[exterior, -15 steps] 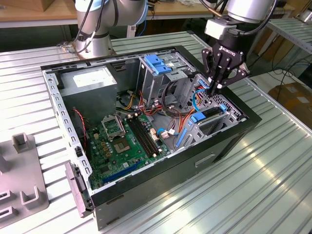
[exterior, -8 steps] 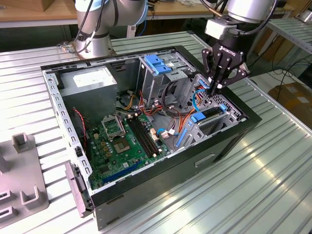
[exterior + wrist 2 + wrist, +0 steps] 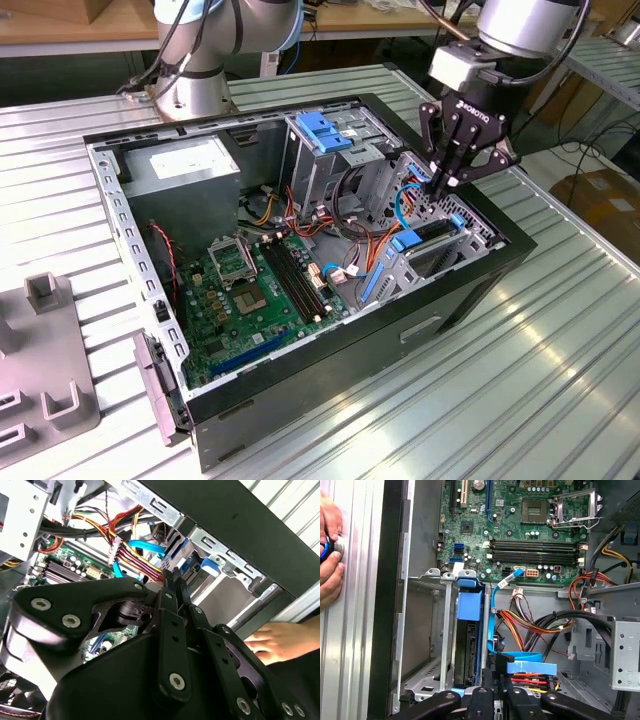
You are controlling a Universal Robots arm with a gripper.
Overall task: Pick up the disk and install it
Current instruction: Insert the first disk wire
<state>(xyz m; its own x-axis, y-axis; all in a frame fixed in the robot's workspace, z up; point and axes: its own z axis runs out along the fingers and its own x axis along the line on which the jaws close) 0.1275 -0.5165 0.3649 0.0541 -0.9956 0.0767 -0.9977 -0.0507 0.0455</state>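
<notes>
- Ribbed metal table (image 3: 560,380) in the lower right of the exterior view, carrying an open computer case (image 3: 330,385) laid on its side.
- Grey fixture plate (image 3: 40,370) at the lower left edge of that frame, on the same table.
- Green motherboard (image 3: 255,295) in the lower middle of the case; also across the top of the first wrist view (image 3: 520,525).
- Disk (image 3: 432,237) seated on edge in the drive cage at the right end of the case, blue rail tab on its end; in the first wrist view, left of centre (image 3: 468,645), standing in the slot beside a metal bracket.
- Blue data cable (image 3: 496,605) just right of the disk in the first wrist view.
- Pincer (image 3: 447,182) directly above the disk in the upper right of the exterior view, fingers drawn close together, a cable between them, tips just over the cage.
- Same pincer across the bottom of the first wrist view (image 3: 499,690) and at the centre of the second wrist view (image 3: 175,580).
- A person's hand (image 3: 330,555) at the left edge of the first wrist view, on a round knob.
- Grey power supply box (image 3: 180,165) in the far upper left of the case.
- Arm base (image 3: 195,85) beyond the case, top of the frame.
</notes>
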